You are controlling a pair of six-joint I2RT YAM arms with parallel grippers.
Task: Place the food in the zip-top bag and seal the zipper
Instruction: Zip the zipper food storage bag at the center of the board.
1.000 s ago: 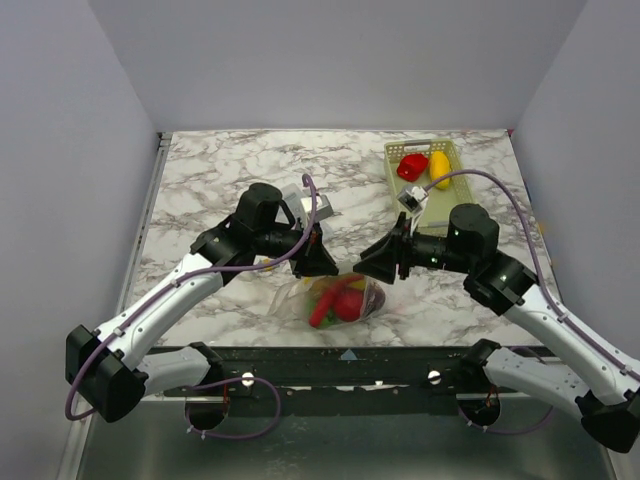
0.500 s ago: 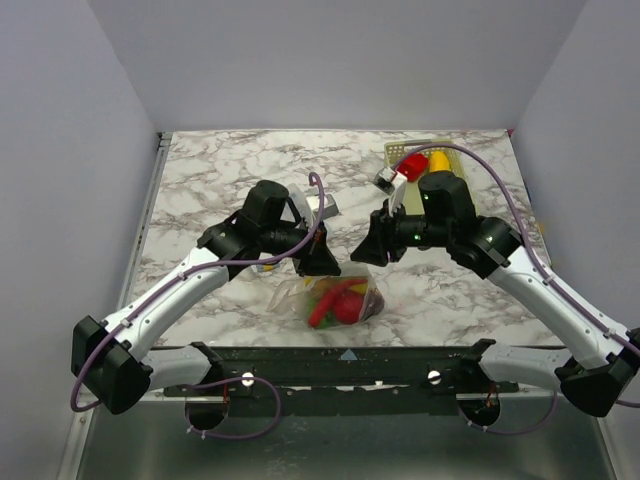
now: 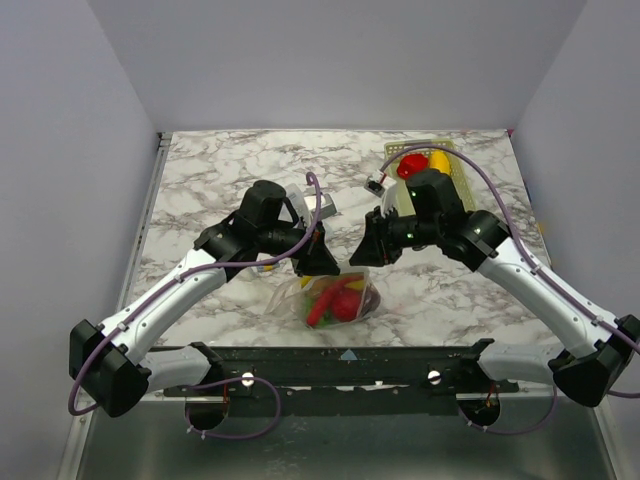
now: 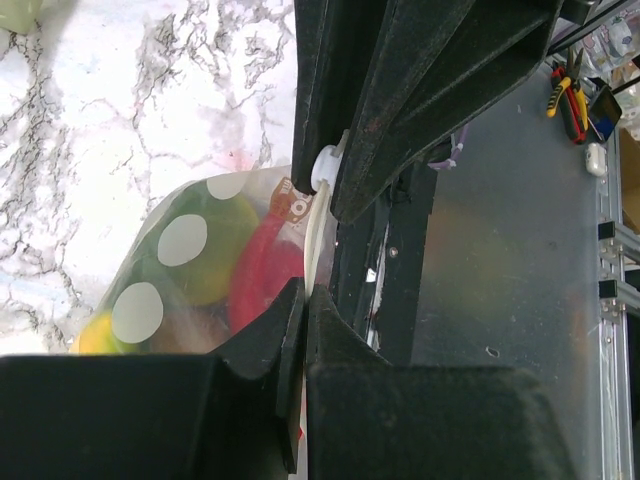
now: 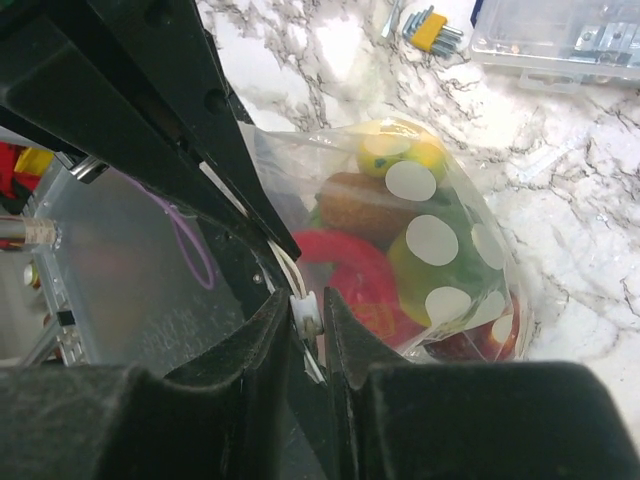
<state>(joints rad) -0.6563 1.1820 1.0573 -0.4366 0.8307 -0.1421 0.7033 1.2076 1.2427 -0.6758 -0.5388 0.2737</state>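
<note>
The bag (image 3: pixel 296 296), holding red, yellow and green food (image 3: pixel 340 300), lies at six o'clock on the bench (image 3: pixel 220 170). The left claw (image 3: pixel 322 268) is pressed together on the zipper (image 4: pixel 318 232) at the bag's eleven o'clock; the right claw (image 3: pixel 362 258) is still part open around the same strip at one o'clock.

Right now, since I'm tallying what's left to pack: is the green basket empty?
No, in the top view a red food piece and a yellow one lie in the basket.
</note>
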